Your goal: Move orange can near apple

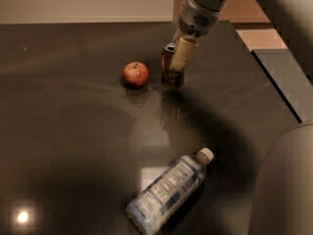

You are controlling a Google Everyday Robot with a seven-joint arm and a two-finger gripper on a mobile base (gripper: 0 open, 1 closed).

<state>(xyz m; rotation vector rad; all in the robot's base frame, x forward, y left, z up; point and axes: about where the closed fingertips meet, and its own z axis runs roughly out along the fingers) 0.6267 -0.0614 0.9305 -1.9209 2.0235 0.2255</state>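
The orange can stands upright on the dark table, a short gap to the right of the red apple. My gripper comes down from the upper right and is shut on the orange can, with a pale finger across its front and upper side. The can's silver rim shows just left of that finger. The other finger is hidden behind the can.
A clear plastic bottle with a white cap lies on its side at the front of the table. The table's right edge runs diagonally at the right. Part of my arm fills the lower right corner.
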